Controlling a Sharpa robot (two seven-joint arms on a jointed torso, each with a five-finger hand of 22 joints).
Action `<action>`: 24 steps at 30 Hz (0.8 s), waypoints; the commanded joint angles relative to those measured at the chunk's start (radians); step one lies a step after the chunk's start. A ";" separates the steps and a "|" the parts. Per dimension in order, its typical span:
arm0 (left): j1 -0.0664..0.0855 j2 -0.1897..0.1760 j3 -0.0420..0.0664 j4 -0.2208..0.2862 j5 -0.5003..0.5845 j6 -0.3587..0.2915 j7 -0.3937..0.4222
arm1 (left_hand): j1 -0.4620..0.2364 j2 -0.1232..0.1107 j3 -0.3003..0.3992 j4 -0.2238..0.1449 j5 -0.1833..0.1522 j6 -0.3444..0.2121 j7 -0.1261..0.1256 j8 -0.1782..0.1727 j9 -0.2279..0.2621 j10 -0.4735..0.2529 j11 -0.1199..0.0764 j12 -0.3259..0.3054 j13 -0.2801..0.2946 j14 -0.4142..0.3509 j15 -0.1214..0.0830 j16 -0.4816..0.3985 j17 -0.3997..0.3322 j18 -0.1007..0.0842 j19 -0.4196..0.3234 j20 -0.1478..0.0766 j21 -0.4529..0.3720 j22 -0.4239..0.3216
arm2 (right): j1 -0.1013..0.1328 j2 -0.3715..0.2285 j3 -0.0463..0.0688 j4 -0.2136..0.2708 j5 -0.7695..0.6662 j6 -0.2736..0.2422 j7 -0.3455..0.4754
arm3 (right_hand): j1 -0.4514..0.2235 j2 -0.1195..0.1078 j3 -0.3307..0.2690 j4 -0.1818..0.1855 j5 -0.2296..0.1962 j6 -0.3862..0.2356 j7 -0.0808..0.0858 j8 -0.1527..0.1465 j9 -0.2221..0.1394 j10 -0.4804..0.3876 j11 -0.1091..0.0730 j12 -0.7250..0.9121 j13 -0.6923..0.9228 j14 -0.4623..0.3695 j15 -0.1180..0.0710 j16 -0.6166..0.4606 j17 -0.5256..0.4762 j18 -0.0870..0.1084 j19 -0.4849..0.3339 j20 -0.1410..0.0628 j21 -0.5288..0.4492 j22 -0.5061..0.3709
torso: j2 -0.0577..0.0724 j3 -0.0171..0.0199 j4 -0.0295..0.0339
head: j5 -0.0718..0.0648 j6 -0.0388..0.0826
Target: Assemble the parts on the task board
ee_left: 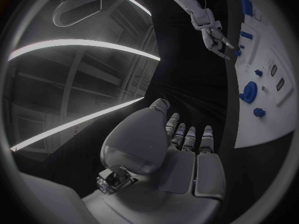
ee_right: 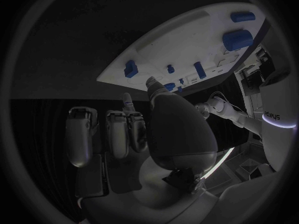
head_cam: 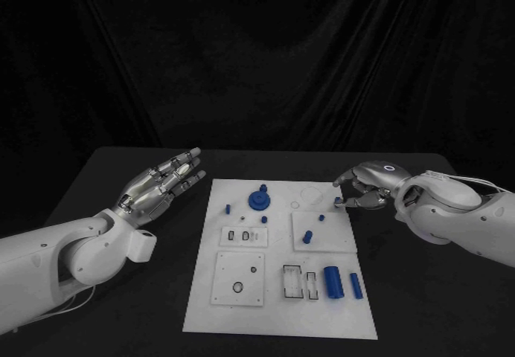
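We see the white board (head_cam: 281,312) flat in the middle of the black table (head_cam: 429,297), with blue parts spread over it. Left hand (head_cam: 161,186) hangs over the table just left of the board's far corner, fingers straight and spread, holding nothing; the left wrist view shows the same flat palm (ee_left: 181,149). Right hand (head_cam: 370,186) sits at the board's far right edge, fingers curled down toward a small blue piece (head_cam: 339,201) at its fingertips. We can't tell whether it's pinched or just touched. In the right wrist view the thumb (ee_right: 156,84) points at the board's near edge, beside small blue parts. On the board: a round blue gear (head_cam: 260,199) at the far middle, a small peg (head_cam: 307,237) mid-right, a thick blue cylinder (head_cam: 333,282) and a thinner one (head_cam: 355,285) side by side near the front right.
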 commanded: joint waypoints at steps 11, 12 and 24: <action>-0.001 0.001 0.001 -0.002 0.001 0.008 0.012 | 0.008 -0.001 0.008 0.001 0.004 -0.002 0.000 0.002 0.001 0.000 0.004 0.002 0.001 0.000 0.006 0.003 0.000 0.011 -0.001 0.006 0.000 0.001 | -0.016 0.003 0.000 -0.013 -0.003 -0.024 -0.010 | 0.034 -0.017 -0.004 0.025 -0.012 0.008 0.003 0.004 0.010 0.105 -0.001 0.002 0.263 0.104 -0.003 0.003 0.263 -0.019 0.062 -0.004 0.006 0.235 | 0.000 0.0008 0.0019 | -0.005 -0.019; -0.001 0.001 0.001 -0.003 0.001 0.008 0.012 | 0.008 -0.001 0.008 0.001 0.004 -0.002 0.000 0.002 0.001 0.000 0.004 0.002 0.001 0.000 0.006 0.003 0.000 0.011 -0.001 0.006 0.000 0.001 | -0.017 0.004 0.000 -0.014 -0.003 -0.022 -0.011 | 0.037 -0.018 -0.005 0.026 -0.010 0.008 0.003 0.004 0.011 0.105 -0.001 0.002 0.263 0.104 -0.003 0.003 0.263 -0.019 0.062 -0.004 0.006 0.235 | 0.000 0.0009 0.0018 | -0.005 -0.019; -0.001 0.000 0.001 -0.003 0.001 0.009 0.011 | 0.008 -0.002 0.009 0.000 0.004 -0.003 0.000 0.002 0.001 0.000 0.004 0.002 0.001 0.000 0.007 0.003 0.000 0.011 -0.001 0.006 0.000 0.001 | -0.025 0.013 0.000 -0.030 -0.003 -0.006 -0.015 | 0.085 -0.016 -0.005 0.046 0.079 0.031 0.005 0.021 0.044 0.105 0.002 0.002 0.263 0.104 -0.001 0.003 0.263 -0.018 0.060 -0.002 0.002 0.235 | 0.000 0.0008 0.0015 | -0.003 -0.029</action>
